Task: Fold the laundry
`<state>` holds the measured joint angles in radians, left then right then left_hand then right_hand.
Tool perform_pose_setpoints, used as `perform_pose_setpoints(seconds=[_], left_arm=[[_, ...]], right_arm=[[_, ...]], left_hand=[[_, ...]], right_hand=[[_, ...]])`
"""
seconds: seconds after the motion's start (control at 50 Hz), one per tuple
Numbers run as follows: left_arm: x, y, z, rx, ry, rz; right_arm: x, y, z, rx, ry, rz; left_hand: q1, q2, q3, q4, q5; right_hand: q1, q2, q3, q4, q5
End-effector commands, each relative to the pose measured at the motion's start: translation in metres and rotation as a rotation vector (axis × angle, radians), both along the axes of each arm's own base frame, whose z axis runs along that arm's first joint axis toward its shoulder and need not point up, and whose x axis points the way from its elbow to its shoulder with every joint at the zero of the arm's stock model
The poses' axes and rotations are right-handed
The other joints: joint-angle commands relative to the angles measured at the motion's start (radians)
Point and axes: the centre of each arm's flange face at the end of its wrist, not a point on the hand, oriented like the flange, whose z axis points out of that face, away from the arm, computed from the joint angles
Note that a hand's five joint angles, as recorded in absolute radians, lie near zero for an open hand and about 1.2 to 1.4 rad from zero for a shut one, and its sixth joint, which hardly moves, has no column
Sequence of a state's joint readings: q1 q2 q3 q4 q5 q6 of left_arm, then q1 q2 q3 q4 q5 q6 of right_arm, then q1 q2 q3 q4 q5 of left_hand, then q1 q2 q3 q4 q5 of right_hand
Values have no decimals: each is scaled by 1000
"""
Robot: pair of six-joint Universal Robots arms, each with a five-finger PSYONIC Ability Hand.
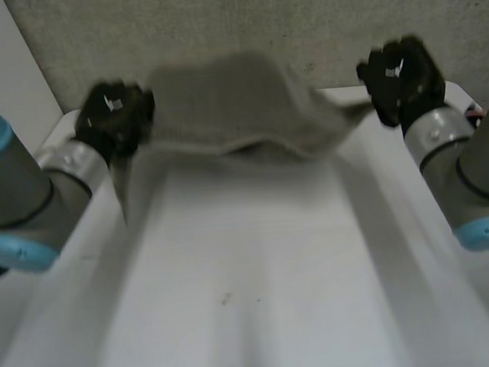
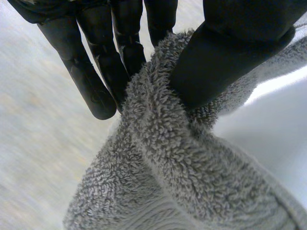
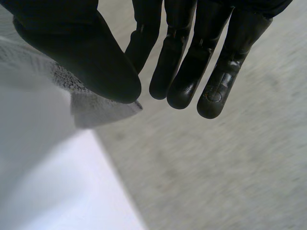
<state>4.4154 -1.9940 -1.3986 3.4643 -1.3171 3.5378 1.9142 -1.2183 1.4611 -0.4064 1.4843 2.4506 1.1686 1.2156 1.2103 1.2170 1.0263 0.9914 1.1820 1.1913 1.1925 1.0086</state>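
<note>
Left hand (image 2: 230, 43) and right hand (image 3: 81, 52) each pinch an end of the fluffy grey terry towel (image 1: 239, 108), slung between them over the white counter's (image 1: 251, 275) far end; folding seems barely begun, every fold left.

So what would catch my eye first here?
A grey towel sags between the left hand and the right hand, held up over the far end of the white table. Up close, the left hand pinches a thick fold between thumb and fingers, while the right hand's thumb clamps just a corner.
</note>
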Motion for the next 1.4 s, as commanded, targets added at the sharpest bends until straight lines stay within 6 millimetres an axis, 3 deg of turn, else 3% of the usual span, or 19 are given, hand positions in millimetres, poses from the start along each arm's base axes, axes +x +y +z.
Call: perform_pose_setpoints(seconds=[0.02, 0.1, 0.16, 0.18, 0.2, 0.24, 0.34, 0.54, 0.56, 0.58, 0.6, 0.62, 0.64, 0.76, 1.0, 1.1, 1.4], left_arm=[[10, 34, -86, 278, -100, -24], [12, 42, -103, 352, -138, -27], [13, 47, -106, 390, -180, -32], [14, 49, -106, 400, -199, -36], [14, 49, -106, 400, -200, -36], [15, 53, -103, 397, -229, -43], [16, 59, -90, 386, -226, -35], [27, 81, -71, 422, -146, 63], [28, 84, -69, 427, -115, 86], [28, 84, -69, 427, -115, 86], [29, 87, -69, 434, -83, 107], [29, 87, -69, 434, -83, 107], [31, 89, -68, 442, -56, 126], [38, 97, -72, 475, -2, 205], [48, 101, -88, 525, 89, 348], [48, 90, -103, 513, 129, 402], [41, 60, -115, 512, 268, 427]], right_arm=[[-13, 25, -61, 295, 105, -8], [-16, 33, -73, 371, 127, -6], [-17, 39, -78, 413, 141, 4], [-17, 41, -79, 423, 141, 10], [-17, 41, -79, 424, 141, 10], [-18, 41, -79, 436, 143, 12], [-25, 36, -80, 444, 131, -13], [-38, 28, -83, 495, 34, -52], [-38, 29, -83, 507, 10, -54], [-38, 29, -83, 507, 10, -54], [-39, 29, -82, 516, -12, -58], [-39, 29, -82, 516, -13, -58], [-38, 30, -81, 525, -37, -58], [-36, 39, -77, 615, -138, -17], [-30, 56, -85, 750, -160, 69], [-30, 62, -91, 771, -153, 71], [-30, 67, -100, 776, -143, 74]], left_hand=[[228, 181, 186, 179, 195], [190, 143, 148, 141, 158], [-15, -62, -56, -63, -47], [-158, -205, -200, -206, -190], [-159, -206, -201, -208, -192], [-516, -563, -558, -565, -548], [-647, -694, -688, -695, -679], [-658, -705, -700, -707, -691], [-693, -740, -735, -742, -726], [-694, -741, -735, -742, -726], [-746, -793, -788, -795, -778], [-747, -794, -788, -795, -779], [-808, -855, -849, -856, -840], [-888, -935, -929, -936, -920], [-885, -932, -926, -933, -917], [-873, -920, -915, -921, -905], [-756, -803, -797, -804, -788]], right_hand=[[405, 214, 205, 204, 213], [405, 214, 205, 204, 213], [405, 214, 205, 204, 213], [405, 214, 205, 204, 213], [405, 214, 205, 204, 213], [405, 214, 205, 204, 213], [405, 214, 205, 204, 213], [405, 214, 205, 204, 213], [173, -17, -26, -28, -18], [171, -20, -29, -30, -21], [-157, -348, -357, -358, -349], [-161, -351, -361, -362, -352], [-347, -537, -547, -548, -538], [-530, -721, -730, -731, -722], [-539, -730, -739, -741, -731], [-539, -730, -739, -741, -731], [-536, -727, -736, -738, -728]])
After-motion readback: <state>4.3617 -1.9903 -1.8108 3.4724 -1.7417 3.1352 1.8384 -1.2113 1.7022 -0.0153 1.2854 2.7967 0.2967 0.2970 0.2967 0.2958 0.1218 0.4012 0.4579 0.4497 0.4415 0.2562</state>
